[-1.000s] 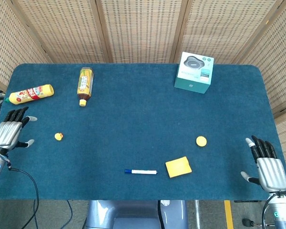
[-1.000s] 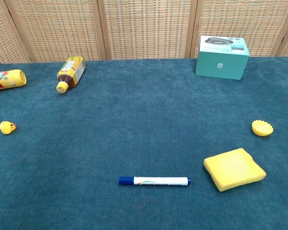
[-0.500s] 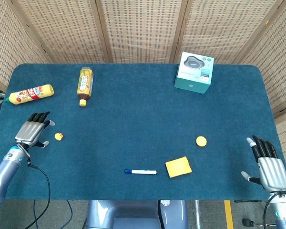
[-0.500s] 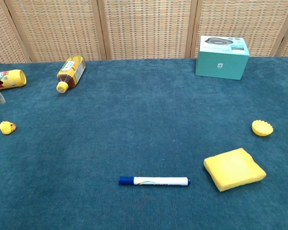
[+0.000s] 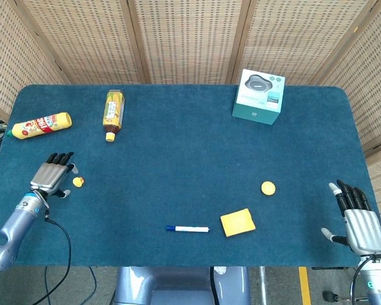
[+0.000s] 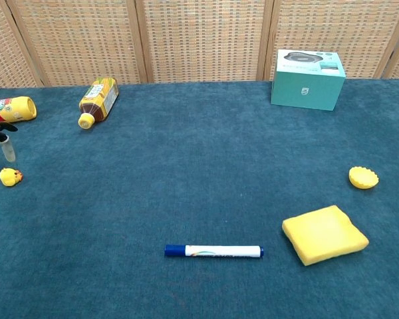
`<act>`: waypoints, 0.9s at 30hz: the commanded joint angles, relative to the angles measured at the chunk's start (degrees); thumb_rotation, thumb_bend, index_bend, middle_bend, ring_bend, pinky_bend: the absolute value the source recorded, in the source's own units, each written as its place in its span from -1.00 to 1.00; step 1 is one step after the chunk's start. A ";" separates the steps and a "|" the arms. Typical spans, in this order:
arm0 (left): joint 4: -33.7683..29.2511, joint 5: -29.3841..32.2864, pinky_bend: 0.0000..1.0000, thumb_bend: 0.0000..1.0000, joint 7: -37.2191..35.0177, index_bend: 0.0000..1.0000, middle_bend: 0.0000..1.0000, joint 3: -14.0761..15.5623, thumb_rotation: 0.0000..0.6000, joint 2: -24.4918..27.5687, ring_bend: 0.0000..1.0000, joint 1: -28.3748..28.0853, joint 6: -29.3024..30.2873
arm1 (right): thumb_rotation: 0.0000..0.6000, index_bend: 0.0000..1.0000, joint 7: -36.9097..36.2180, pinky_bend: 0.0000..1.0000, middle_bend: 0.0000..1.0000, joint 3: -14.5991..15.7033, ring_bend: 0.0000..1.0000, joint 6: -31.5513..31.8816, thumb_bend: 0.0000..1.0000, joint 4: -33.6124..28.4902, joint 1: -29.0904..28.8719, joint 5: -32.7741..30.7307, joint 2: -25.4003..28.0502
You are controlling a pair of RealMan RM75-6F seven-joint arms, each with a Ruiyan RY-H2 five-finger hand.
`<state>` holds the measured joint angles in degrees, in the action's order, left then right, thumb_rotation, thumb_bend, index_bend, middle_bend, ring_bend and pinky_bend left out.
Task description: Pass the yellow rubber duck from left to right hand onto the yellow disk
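Left hand [image 5: 51, 174] hovers just beside yellow rubber duck [image 5: 79, 182] on table's left — fingers spread, nothing held. Right hand [image 5: 357, 222] at right edge, fingers apart, empty. Yellow disk [image 5: 268, 187] right of centre, well apart from duck.

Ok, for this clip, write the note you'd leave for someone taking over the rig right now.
Left hand: holds nothing, fingers apart, just left of the duck, not clearly touching it.
Right hand: holds nothing, fingers spread, at the table's near right edge, well away from everything.
The duck sits on the table at the left; the yellow disk lies on the right, bare, beside the sponge.
Done: nothing yet.
Left: grasp the duck, pass it to the right hand, set it on the disk.
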<state>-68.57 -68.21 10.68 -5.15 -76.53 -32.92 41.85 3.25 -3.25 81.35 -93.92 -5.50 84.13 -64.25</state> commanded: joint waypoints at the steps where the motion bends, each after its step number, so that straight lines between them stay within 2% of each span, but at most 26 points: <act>1: 1.09 0.81 -1.00 -0.49 0.28 -0.34 -1.00 0.25 1.00 -0.93 -1.00 -0.36 -0.73 | 1.00 -0.93 0.02 -1.00 -1.00 0.02 -1.00 -0.08 -0.96 0.01 -0.03 -0.04 -0.03; 15: 3.72 0.73 -1.00 -0.41 -0.62 -0.34 -1.00 0.52 1.00 -3.79 -1.00 -1.27 -0.65 | 1.00 -0.93 0.33 -1.00 -1.00 0.26 -1.00 -0.45 -0.96 -0.13 -0.21 0.11 -0.31; 27: 4.19 0.54 -1.00 -0.41 0.10 -0.24 -1.00 1.85 1.00 -4.69 -1.00 -1.12 -0.10 | 1.00 -0.92 -0.53 -1.00 -1.00 0.18 -1.00 -0.12 -0.96 -0.04 -0.15 0.28 -0.27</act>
<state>-64.45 -67.59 10.74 -3.38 -81.10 -34.13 41.59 2.73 -3.07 81.25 -93.96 -5.64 84.41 -64.52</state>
